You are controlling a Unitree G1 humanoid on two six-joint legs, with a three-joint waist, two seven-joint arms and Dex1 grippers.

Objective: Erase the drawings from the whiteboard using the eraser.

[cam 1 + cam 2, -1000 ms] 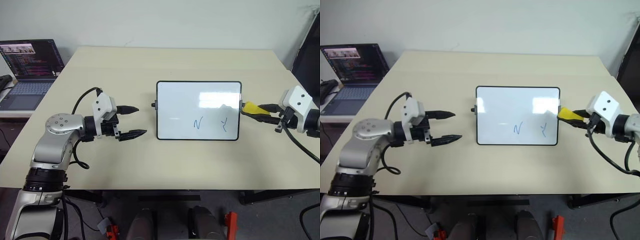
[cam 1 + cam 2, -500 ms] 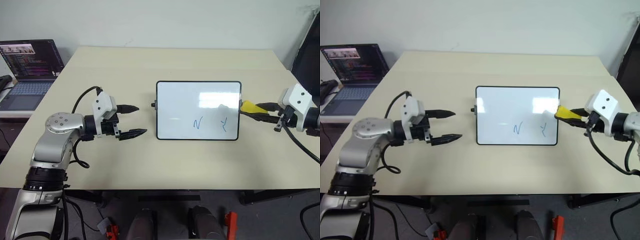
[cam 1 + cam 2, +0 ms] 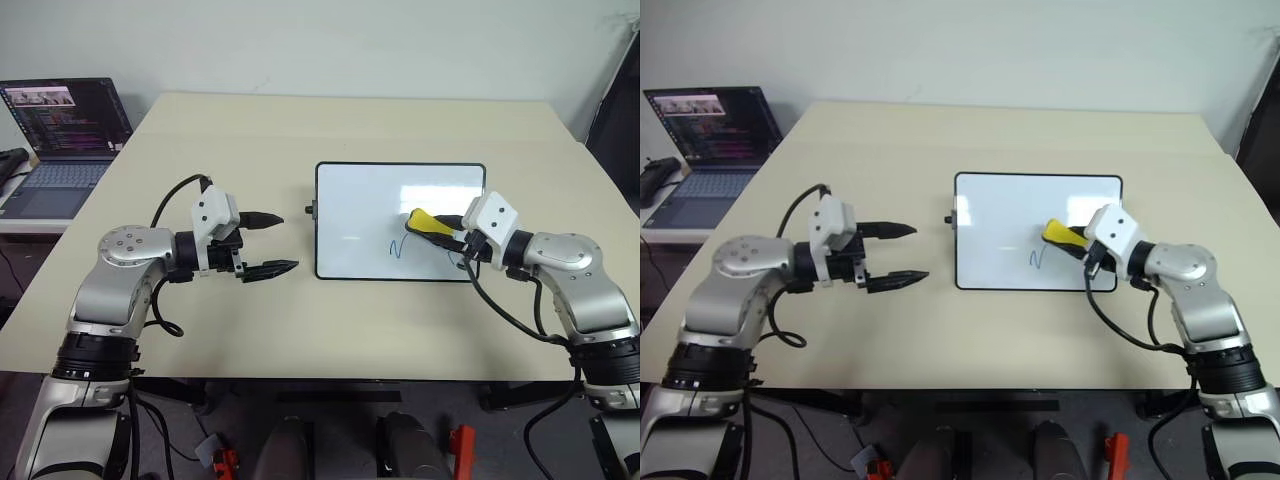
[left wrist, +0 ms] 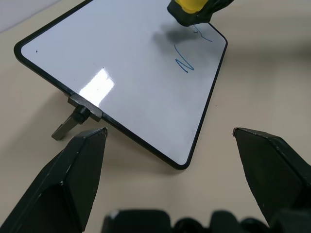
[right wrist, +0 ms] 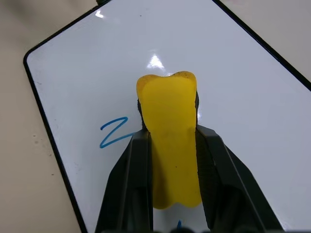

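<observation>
whiteboard (image 3: 360, 205) sits tilted mid tabletop (image 3: 300, 130). eraser (image 3: 428, 221) is over its right half, w/ the right gripper (image 3: 449, 230) clamped on it, N-like drawing (image 3: 397, 247) just left. left gripper (image 3: 272, 243) sits left of the board, apart. laptop (image 3: 62, 130) is off the tabletop's far-left corner.

Both arms: silver-grey rounded metal links, black joint collars. Left arm (image 3: 125, 275) has round shoulder cap with ring of small holes. White boxy gripper heads, small dark dots on face. Black tapered fingers (image 3: 268, 268), ribbed inner pads. Black cables loop from each wrist back along forearm.
</observation>
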